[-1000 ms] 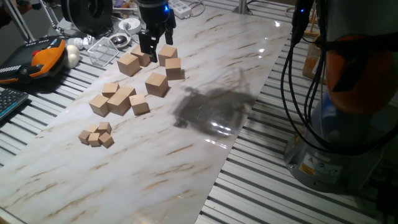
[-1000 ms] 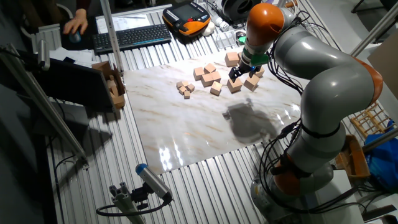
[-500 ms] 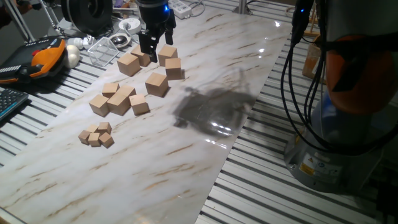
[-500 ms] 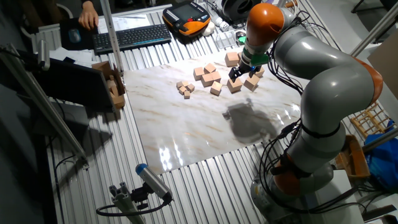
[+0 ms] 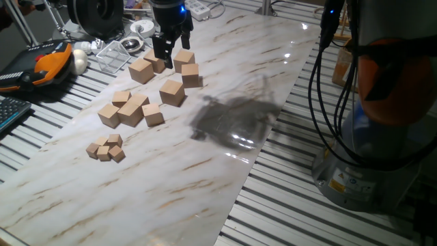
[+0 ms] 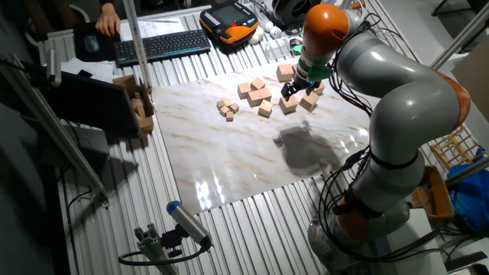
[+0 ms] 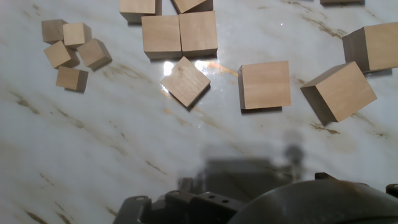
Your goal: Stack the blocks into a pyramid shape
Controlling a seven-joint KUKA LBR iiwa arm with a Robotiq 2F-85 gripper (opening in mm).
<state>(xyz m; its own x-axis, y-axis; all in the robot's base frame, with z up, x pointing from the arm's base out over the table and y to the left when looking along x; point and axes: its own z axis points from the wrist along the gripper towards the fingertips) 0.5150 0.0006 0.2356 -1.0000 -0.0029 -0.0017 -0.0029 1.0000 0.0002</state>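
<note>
A dark two-finger claw on a grey-and-orange robot arm hangs well above a white marble-patterned table, its fingertips seen against the large plain light-tan wooden cubes near the table's far end in one fixed view. The claw is spread fully open; its fingers are well above the cubes, and no view shows a clear grip. The large cubes lie loose on the table, none stacked: one just left of the claw, two just right of it, one nearer the middle of the table, and another partly hidden behind the fingers. In the hand view, three of them rest flat and apart along the upper right of the picture. Toward the table's left edge sits a cluster of medium-sized wooden cubes, some touching one another, and nearer the camera a tight knot of tiny wooden cubes. Off the table's far corner lie an orange-and-black handheld control pendant and a clear plastic tray.
</note>
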